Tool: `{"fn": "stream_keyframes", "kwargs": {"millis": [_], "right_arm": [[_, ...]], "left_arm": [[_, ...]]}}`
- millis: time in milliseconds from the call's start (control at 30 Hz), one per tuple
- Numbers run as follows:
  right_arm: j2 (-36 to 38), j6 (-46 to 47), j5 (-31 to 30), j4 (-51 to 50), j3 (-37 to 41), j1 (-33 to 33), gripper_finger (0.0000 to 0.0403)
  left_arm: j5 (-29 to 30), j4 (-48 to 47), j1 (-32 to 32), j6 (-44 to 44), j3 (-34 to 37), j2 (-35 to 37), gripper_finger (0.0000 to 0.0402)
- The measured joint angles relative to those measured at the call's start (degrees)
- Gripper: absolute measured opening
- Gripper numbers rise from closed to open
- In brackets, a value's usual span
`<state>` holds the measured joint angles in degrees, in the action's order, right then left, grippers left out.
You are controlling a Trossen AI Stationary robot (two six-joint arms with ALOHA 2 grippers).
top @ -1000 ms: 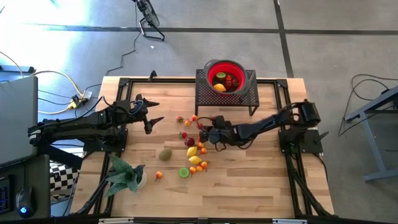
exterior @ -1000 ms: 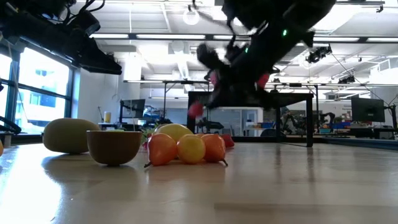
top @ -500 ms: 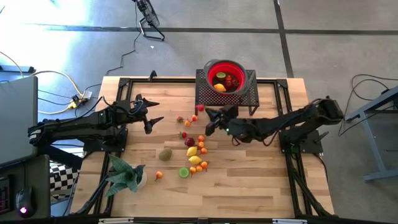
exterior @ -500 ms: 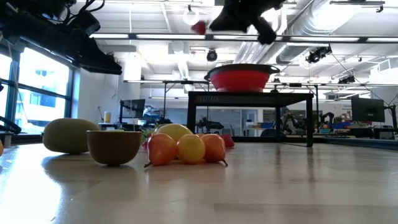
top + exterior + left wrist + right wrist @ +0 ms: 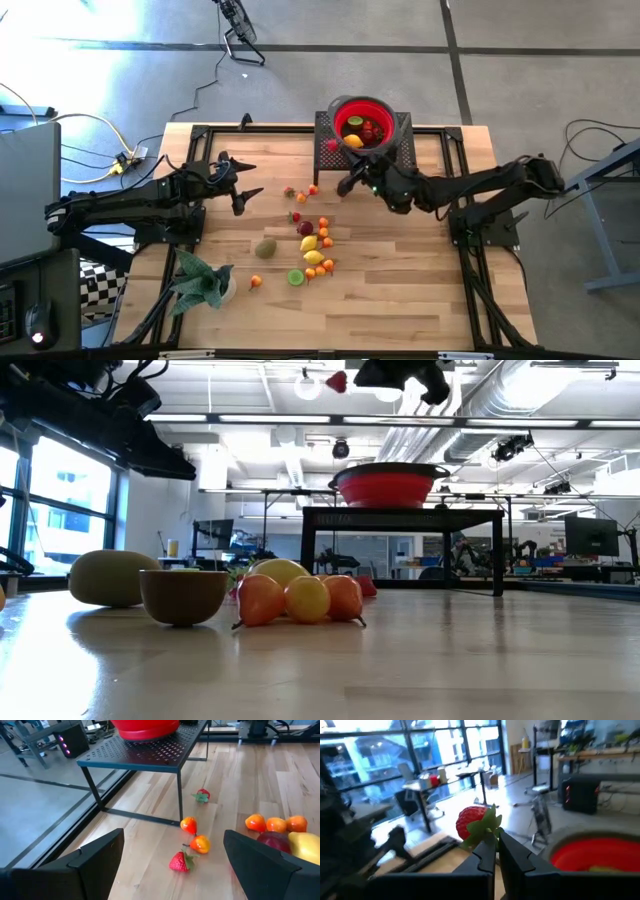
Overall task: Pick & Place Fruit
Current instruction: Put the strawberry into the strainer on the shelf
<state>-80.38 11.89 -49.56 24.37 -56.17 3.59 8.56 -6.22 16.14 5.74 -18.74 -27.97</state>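
- The right claw [image 5: 343, 186] has its two dark fingers [image 5: 485, 857] pressed together, pinching a red strawberry [image 5: 472, 822] by its green leafy cap; the berry sticks out just past the fingertips.
- In the high view the same strawberry [image 5: 332, 145] shows as a small red dot ahead of the right claw, raised well above the surface and over the left part of the black mesh stand [image 5: 330, 150].
- The relation that matters for the drop: the red bowl [image 5: 345, 105] sits on top of that stand, just beyond the held berry. The right wrist view shows its red rim [image 5: 600, 851] ahead of the claw and a little to one side. My reading is that a short move sideways would put the berry over the opening.
- The bowl already holds fruit, among it a yellow lemon [image 5: 353, 141] and some red pieces.
- Farther from the right claw, below and behind it on the wooden surface [image 5: 400, 290], the remaining fruits [image 5: 312, 245] lie in a loose cluster: lemons, tiny oranges, a dark-red plum, a lime half and a brown kiwi [image 5: 265, 248].
- The left claw [image 5: 245, 183] waits well apart from the stand, fingers spread wide and empty, facing the scattered fruit.
- The right arm is plainly the nearer one to the bowl.
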Motion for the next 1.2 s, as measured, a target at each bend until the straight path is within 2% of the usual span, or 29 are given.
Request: {"fn": "stream_keyframes", "kwargs": {"millis": [333,733,967,1200], "right_arm": [[2.71,-2.97,1.76,-3.73,-0.36,-6.03,0.0004],[2.8,1.9,2.63,-35.9,-12.08,-10.67,0.0004],[2.8,6.21,12.53,-46.85,-12.93,-17.34,0.0004],[2.14,6.92,17.51,-55.53,-12.89,-23.85,0.0004]], "left_arm": [[0.0,-0.17,-0.02,0.0,0.0,0.0,0.0337],[0.0,-0.31,-0.01,0.0,0.0,0.0,0.0337],[0.0,-0.3,-0.02,0.0,0.0,0.0,0.0337],[0.0,-0.31,-0.02,0.0,0.0,0.0,0.0337]]}}
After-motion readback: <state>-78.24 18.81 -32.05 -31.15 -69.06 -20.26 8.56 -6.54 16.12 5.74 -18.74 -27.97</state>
